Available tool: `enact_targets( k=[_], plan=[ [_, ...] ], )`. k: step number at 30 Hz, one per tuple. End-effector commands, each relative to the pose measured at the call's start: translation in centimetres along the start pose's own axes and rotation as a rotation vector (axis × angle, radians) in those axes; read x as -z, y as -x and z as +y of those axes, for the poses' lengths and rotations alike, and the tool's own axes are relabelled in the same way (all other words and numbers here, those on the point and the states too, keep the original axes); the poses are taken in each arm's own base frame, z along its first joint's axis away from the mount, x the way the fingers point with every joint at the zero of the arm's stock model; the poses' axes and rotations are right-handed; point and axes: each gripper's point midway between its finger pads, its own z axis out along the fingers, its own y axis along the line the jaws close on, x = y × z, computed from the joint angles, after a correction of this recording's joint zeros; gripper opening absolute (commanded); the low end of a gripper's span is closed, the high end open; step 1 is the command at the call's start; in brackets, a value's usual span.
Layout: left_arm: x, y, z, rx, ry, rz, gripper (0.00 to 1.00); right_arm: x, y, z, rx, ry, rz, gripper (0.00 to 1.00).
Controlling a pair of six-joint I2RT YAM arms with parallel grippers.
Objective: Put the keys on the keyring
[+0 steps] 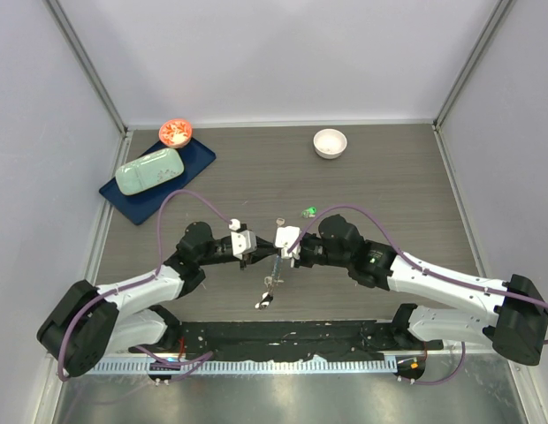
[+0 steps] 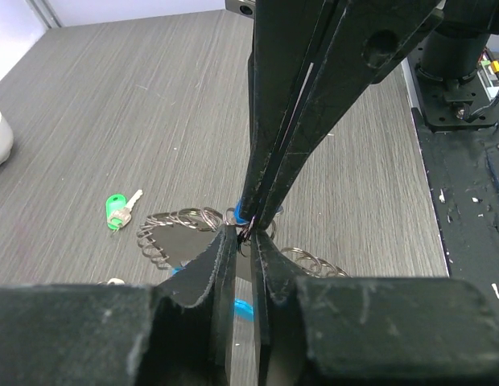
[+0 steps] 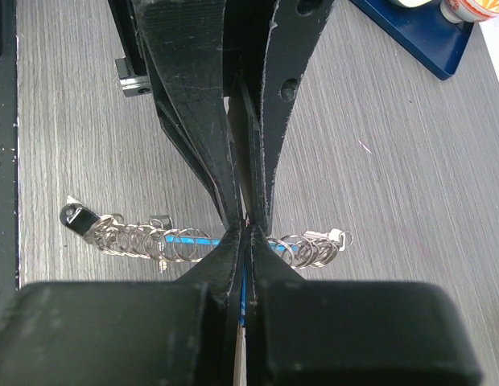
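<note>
The keyring [image 1: 272, 269] is a chain of silver rings with a light-blue strip, held well above the table between both grippers. My left gripper [image 1: 256, 250] is shut on a thin ring of it [image 2: 246, 232]. My right gripper [image 1: 285, 248] is shut tip to tip against it, on a small blue piece [image 2: 241, 215] that looks like the blue key's head. In the right wrist view the rings [image 3: 141, 240] run both ways from my right gripper [image 3: 248, 228], with the black key [image 3: 76, 215] at one end and the silver key [image 3: 323, 236] at the other. The green key [image 1: 308, 210] lies loose on the table; it also shows in the left wrist view [image 2: 117, 211].
A white round bowl [image 1: 330, 142] stands at the back right. A dark blue tray [image 1: 196, 161] at the back left holds a pale green block [image 1: 150, 170], with a red-and-white cup [image 1: 175, 132] beside it. A black base strip [image 1: 283, 340] runs along the near edge.
</note>
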Motion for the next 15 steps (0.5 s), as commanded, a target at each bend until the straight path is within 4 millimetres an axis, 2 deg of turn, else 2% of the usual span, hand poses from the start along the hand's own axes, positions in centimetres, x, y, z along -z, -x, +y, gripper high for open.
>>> enact_targets(
  k=[1,5,15],
  plan=[
    [-0.09,1.10,0.35,-0.038,0.001,-0.042,0.20,0.87,3.94,-1.80,0.016,-0.063,-0.111,0.01],
    [0.04,0.47,0.00,-0.027,-0.006,-0.026,0.30,0.94,3.93,-1.83,0.014,-0.067,-0.111,0.01],
    [-0.25,0.33,-0.04,-0.020,-0.022,-0.022,0.24,0.97,4.01,-1.76,0.013,-0.062,-0.113,0.01]
  ],
)
